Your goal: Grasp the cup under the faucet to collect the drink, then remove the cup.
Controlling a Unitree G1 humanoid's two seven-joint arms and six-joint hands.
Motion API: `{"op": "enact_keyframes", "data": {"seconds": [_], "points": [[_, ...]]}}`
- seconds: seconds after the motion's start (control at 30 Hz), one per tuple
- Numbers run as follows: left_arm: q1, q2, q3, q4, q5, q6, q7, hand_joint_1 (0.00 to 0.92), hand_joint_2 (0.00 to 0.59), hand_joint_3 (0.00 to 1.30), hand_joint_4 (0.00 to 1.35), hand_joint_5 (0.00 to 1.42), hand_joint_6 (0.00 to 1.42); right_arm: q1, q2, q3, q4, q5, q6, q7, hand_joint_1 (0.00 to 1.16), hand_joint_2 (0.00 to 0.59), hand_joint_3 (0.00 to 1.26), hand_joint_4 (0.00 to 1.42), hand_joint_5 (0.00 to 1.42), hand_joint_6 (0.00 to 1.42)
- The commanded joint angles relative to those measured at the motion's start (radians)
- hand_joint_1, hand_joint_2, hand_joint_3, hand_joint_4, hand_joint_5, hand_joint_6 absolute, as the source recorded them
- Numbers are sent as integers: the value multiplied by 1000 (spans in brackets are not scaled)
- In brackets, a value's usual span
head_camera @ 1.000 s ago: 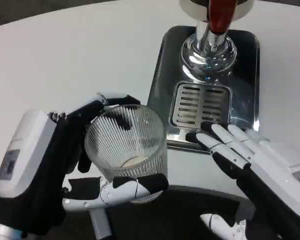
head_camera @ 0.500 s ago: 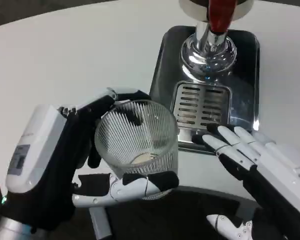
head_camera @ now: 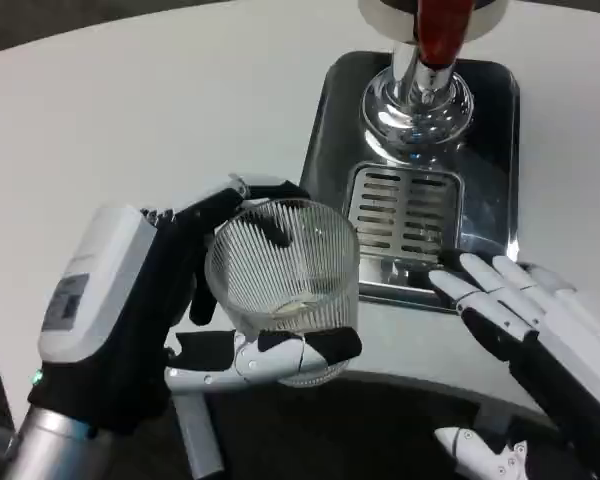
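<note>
Left robot hand (head_camera: pixel 155 310) gripping ribbed glass cup (head_camera: pixel 285 285), now moved right, nearer the drip tray (head_camera: pixel 325 130); still short of faucet (head_camera: pixel 425 60). Right robot hand (head_camera: pixel 520 310) open, backing off.

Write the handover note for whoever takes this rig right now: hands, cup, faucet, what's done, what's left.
Left hand: grips the ribbed glass cup, fingers wrapped round its sides.
Right hand: holds nothing, fingers spread, tips at the drip tray's front edge.
Cup: beside the tray's front left corner, not under the faucet; little or nothing in it.
Done: cup grasped.
Left: place it on the grate below the spout, fill, take it away.
</note>
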Motion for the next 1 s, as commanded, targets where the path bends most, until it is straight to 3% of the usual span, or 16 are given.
{"op": "enact_keyframes", "data": {"seconds": [0.03, 0.3, 0.57, 1.0], "points": [[-48, 4, 2, 59, 18, -3, 31, 520, 33, 997, 1115, 1294, 1424, 28, 11, -45, -18, 34, -36, -5, 368, 446, 105, 3, 0, 0], [-156, 2, -29, 180, 69, 3, 55, 520, 33, 997, 1115, 1283, 1424, 65, 25, -130, -18, 86, -76, -11, 368, 446, 105, 3, 0, 0], [-324, 1, -93, 363, 146, 15, 108, 520, 32, 997, 1115, 1295, 1424, 112, 29, -243, -18, 167, -117, -14, 368, 446, 105, 3, 0, 0], [-573, -2, -192, 662, 210, 39, 202, 520, 32, 997, 1115, 1295, 1424, 175, 34, -382, -18, 277, -177, -13, 368, 446, 105, 5, 0, 0]]}}
